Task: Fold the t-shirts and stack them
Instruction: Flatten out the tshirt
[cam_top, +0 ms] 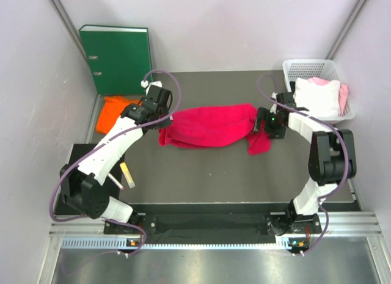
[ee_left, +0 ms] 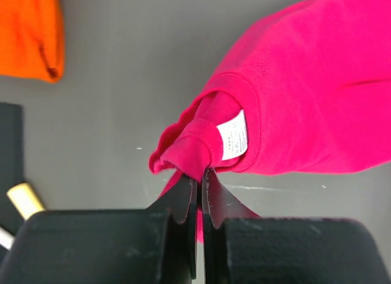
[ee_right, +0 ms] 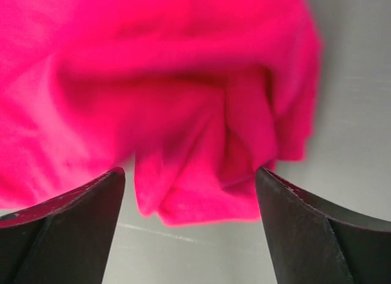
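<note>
- The crimson t-shirt lies bunched side to side across the middle of the tabletop, barring a straight near-to-far pass there.
- Bare tabletop runs in front of the cloth, and behind it up to the back wall.
- Far left corner: filled by the upright green binder, with the orange t-shirt just before it.
- Far right corner: filled by the white basket, which holds cloth.
- Near left: a black mat with a cream-handled tool beside it.
- Side walls close both flanks.

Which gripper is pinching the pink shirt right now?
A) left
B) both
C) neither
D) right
A: the left gripper is shut on the pink shirt beside its white label, while the right gripper stands open over the other end.
</note>
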